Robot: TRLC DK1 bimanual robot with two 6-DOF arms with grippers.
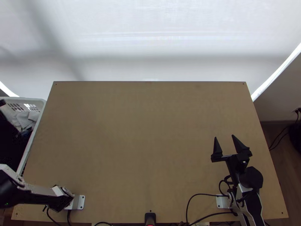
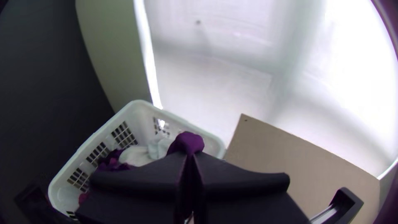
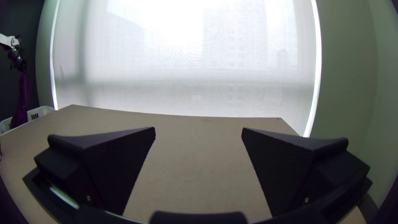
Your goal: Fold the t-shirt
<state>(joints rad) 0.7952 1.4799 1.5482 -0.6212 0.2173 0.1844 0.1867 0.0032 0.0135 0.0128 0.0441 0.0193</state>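
Purple for the cloth [image 3: 21,99] hanging by the white basket [image 1: 26,99] at the top view's left edge, clamped in the left gripper [image 1: 2,102]. At lower right, over the table [image 1: 146,143], with fingers spread wide on the right gripper [image 1: 224,136].

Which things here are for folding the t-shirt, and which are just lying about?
For the job:
dark purple cloth, likely the t-shirt
left gripper, holding it
right gripper, open
table, for folding on

Just about:
white basket
pale cloth inside it
black cable

L arm [image 1: 37,192] out left, jaws shut; R arm [image 1: 251,177] fwd, jaws open.
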